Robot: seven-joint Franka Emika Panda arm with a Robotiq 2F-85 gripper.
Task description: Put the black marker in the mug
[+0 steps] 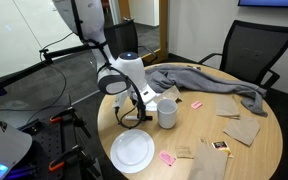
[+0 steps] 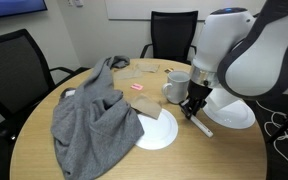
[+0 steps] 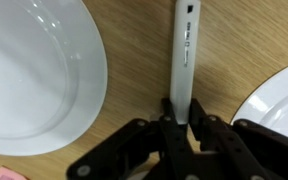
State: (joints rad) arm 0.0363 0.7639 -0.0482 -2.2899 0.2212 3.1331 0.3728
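Round wooden table (image 2: 34,135) carrying a crumpled grey cloth (image 2: 92,115), two white plates (image 2: 159,132), brown paper pieces (image 1: 242,128) and pink notes (image 1: 169,158); one plate just beside the cloth; black office chairs (image 1: 249,50) standing around.

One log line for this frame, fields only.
phase: grasp | gripper: shut on black marker | black marker: lying on table between white plates | mug: upright, beside gripper

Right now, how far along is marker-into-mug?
Done: the gripper is down at the black marker, which lies between two white plates. In hand: the grasp. The jaws look closed on one end of the marker, but I cannot tell whether it is lifted. Left: carry it to the mug, which stands upright close by, and drop it in.
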